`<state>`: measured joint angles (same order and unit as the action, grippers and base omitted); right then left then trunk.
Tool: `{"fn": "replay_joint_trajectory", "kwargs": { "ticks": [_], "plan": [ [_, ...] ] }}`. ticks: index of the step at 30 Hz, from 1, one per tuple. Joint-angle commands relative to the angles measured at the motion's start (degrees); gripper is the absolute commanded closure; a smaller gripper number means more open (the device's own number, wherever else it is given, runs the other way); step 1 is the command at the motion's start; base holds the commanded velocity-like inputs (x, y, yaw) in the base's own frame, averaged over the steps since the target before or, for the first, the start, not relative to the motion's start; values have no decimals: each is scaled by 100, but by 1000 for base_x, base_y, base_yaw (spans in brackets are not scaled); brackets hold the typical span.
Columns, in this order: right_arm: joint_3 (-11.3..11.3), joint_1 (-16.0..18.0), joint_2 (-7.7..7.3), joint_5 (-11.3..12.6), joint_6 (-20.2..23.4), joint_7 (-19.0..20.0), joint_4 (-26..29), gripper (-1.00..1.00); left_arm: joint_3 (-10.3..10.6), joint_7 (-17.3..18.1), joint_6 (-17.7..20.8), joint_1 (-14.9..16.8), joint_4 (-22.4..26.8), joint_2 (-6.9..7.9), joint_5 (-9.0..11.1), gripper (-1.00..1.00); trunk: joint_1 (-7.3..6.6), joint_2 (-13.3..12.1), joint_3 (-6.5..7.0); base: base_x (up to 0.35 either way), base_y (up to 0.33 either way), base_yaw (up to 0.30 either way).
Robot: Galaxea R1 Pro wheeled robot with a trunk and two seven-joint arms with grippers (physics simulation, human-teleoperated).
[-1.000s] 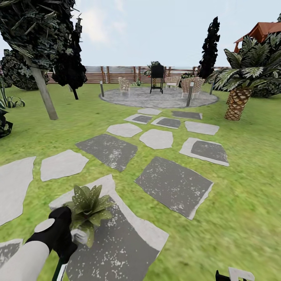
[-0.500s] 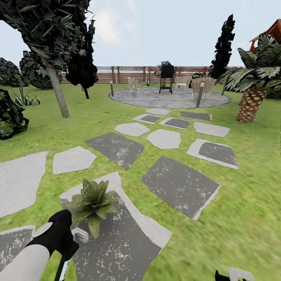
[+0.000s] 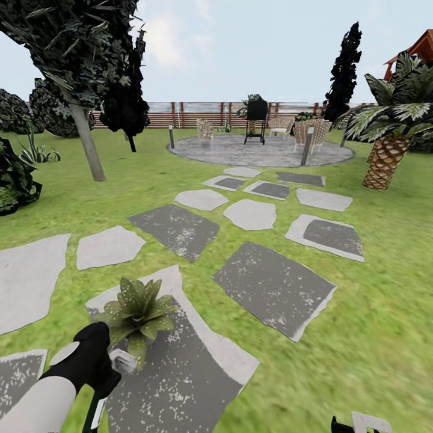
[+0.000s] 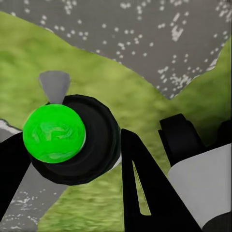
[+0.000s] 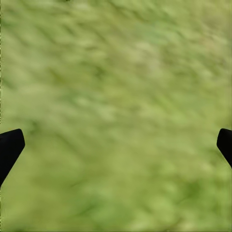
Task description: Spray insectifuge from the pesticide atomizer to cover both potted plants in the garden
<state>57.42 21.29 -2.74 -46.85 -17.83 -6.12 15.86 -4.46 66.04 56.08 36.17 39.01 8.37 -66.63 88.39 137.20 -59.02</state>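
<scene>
One potted plant [image 3: 138, 311], a rosette of pale-speckled green leaves, stands on a grey and white stepping stone [image 3: 180, 373] close in front of me. My left gripper [image 3: 96, 367] is just beside and below it, shut on the pesticide atomizer [image 3: 122, 361], whose white trigger head points toward the plant. In the left wrist view the atomizer [image 4: 72, 140] shows as a dark round body with a bright green disc, between the black fingers [image 4: 145, 193]. My right gripper [image 5: 116, 145] is open over grass, and its tip shows at the head view's lower edge [image 3: 356, 424]. The second potted plant is out of view.
Stepping stones [image 3: 273, 288] lead over the lawn to a round paved patio [image 3: 258, 150] with chairs, a black grill and short posts. A leaning tree trunk [image 3: 87, 144] and a dark bush [image 3: 15, 180] stand at the left, a palm tree [image 3: 385, 156] at the right, a slatted fence behind.
The whole picture has swung sideways, so the camera has moved. The plant still shows against the atomizer's head, right beside my left gripper.
</scene>
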Motion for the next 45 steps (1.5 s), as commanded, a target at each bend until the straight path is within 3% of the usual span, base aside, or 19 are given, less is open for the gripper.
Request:
{"fn": "replay_joint_trajectory", "kwargs": {
  "ticks": [1,3,5,6,8,12,16,27,35,37,40,43,45],
  "plan": [
    [41,7,0,-61,-28,-21,-11,-100,-90,57,34,3,8,-3,-48,100,-1,2,-5,0,0,-109],
    [41,7,1,-61,-28,-21,-12,-100,-512,-144,27,2,106,-10,-39,100,-1,2,-5,0,0,-237],
    [46,7,1,-55,-28,-21,-11,-100,-638,-426,16,2,145,-49,64,100,-1,2,-5,0,0,-279],
    [50,7,-1,-51,-28,-22,-8,-100,-659,-563,-1,1,153,-72,124,100,-1,2,-5,0,0,-291],
    [51,7,-4,-46,-28,-28,-12,-100,-717,-1202,-255,3,164,-106,330,100,-1,2,-5,0,0,-275],
    [50,7,1,-51,-36,-31,-12,-100,-721,-1590,-443,4,161,-98,794,100,-1,2,-5,0,0,-117],
    [50,7,3,-52,-43,-30,-12,-100,-718,-1641,-457,3,167,-67,903,100,-1,2,-5,-90,0,-9],
    [49,7,-10,-61,-37,-12,-21,-100,-721,-1647,-458,2,166,-41,921,100,-1,2,-5,-327,0,0],
    [60,7,10,-23,-30,-29,-12,-100,-701,-1647,-471,2,130,-121,963,100,-1,2,-5,-243,-159,-103],
    [69,7,10,-19,-28,-31,-7,-100,-692,-1643,-474,1,126,-164,979,100,-1,2,-5,-124,-255,-286],
    [79,7,-6,-16,-32,-37,4,-100,-676,-1639,-506,0,124,-360,1005,100,-1,2,-5,-96,-264,-296],
    [84,7,-34,-9,-33,-40,15,-100,-671,-1645,-816,1,121,-517,1008,100,-1,2,-5,-25,-278,-177],
    [84,7,-39,-8,-31,-41,20,-100,-671,-1646,-916,0,117,-545,1010,100,-1,2,-5,-6,-286,-44]
  ]
}}
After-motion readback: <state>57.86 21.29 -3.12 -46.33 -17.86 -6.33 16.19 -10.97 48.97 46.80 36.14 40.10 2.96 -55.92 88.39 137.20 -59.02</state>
